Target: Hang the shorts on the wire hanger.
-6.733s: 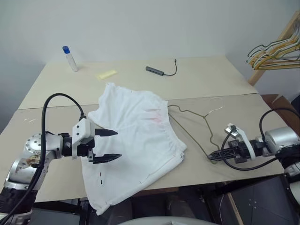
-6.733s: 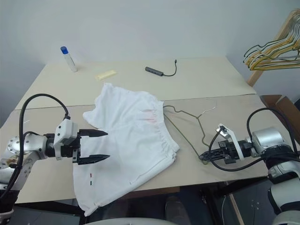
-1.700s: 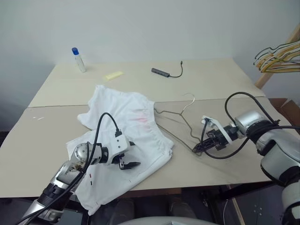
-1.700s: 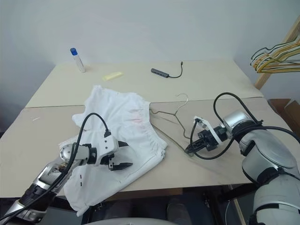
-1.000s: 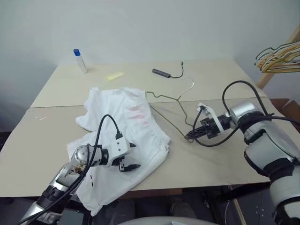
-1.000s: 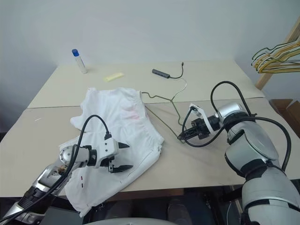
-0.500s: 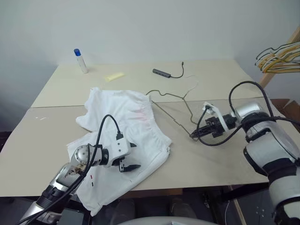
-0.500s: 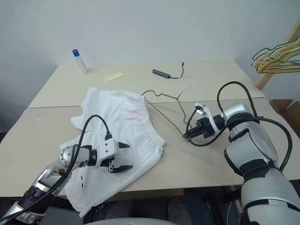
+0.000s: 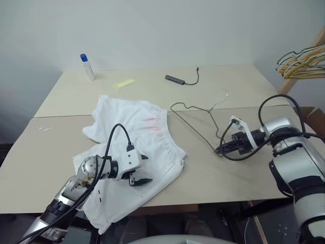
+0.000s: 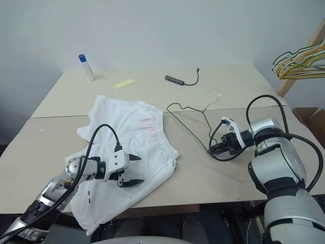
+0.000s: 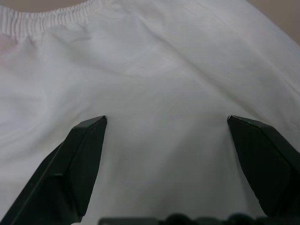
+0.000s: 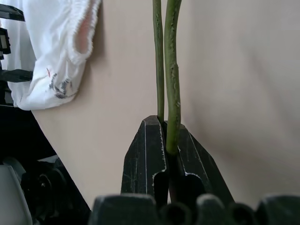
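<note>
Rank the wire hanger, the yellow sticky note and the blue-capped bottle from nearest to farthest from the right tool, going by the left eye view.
1. Wire hanger: its corner is clamped in the right tool.
2. Yellow sticky note: far side of the table, left of centre.
3. Blue-capped bottle: far left corner.

A plain pale wall (image 9: 162,30) fills the top quarter or so of the frame. Below it stand two beige tables (image 9: 228,168) pushed together, their seam running across the middle. At the upper right edge a slanted wooden rack (image 9: 303,57) carries a bundle of yellow and dark hangers (image 9: 300,58). Light is even and soft.
</note>
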Controlling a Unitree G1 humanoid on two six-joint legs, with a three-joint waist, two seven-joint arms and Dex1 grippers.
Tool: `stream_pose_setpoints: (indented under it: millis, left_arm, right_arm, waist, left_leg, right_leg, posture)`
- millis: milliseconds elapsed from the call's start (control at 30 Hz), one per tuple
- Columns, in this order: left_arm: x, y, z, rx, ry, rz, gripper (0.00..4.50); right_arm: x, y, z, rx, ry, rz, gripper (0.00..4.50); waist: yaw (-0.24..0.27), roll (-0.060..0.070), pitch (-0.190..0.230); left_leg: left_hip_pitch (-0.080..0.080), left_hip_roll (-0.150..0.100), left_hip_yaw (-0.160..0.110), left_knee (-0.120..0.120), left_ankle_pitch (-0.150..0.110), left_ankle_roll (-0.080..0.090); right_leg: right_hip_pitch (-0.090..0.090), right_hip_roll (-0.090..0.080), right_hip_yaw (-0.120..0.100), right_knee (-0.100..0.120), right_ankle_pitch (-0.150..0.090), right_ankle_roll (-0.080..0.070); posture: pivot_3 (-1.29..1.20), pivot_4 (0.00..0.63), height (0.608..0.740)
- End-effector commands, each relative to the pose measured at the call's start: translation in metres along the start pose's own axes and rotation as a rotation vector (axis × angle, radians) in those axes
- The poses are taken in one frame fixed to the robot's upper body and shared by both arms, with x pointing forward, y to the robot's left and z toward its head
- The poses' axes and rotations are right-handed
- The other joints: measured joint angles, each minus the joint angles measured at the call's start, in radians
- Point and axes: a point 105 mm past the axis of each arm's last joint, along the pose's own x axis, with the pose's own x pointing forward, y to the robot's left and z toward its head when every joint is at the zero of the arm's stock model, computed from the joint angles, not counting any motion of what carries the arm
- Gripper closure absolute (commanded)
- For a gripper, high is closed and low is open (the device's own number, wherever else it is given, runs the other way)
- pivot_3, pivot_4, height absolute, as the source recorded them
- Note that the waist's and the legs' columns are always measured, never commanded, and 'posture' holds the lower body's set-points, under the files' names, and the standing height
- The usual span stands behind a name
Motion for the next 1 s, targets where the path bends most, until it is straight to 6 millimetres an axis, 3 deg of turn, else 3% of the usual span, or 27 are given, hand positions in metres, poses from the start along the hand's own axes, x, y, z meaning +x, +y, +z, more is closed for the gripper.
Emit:
stream_pose_setpoints:
  millis: [33,167,1000]
  left_arm:
    - [0.004,-0.007,-0.017,-0.016,0.072,-0.030,0.03]
    - [0.005,-0.006,-0.016,-0.012,0.070,-0.031,0.03]
    - [0.006,-0.009,-0.018,-0.013,0.070,-0.031,0.03]
  right_arm:
    - [0.001,0.007,-0.003,0.008,0.017,0.065,4.50]
    - [0.005,0.008,-0.012,0.018,0.047,0.090,4.50]
    - [0.002,0.025,-0.016,-0.003,0.058,0.207,4.50]
  waist:
    - [-0.001,0.000,0.000]
    - [-0.001,0.002,-0.001]
    - [0.000,0.002,-0.001]
  left_leg:
    - [0.000,0.000,0.000,0.000,0.000,0.000]
    - [0.000,0.000,0.000,0.000,0.000,0.000]
    - [0.000,0.000,0.000,0.000,0.000,0.000]
  right_leg:
    - [0.000,0.000,0.000,0.000,-0.001,0.001]
    - [0.000,0.000,0.000,0.000,-0.002,0.004]
    - [0.000,0.000,0.000,0.000,-0.004,0.006]
  posture:
    - [0.13,0.000,0.740]
    - [0.13,0.000,0.740]
    - [0.13,0.000,0.740]
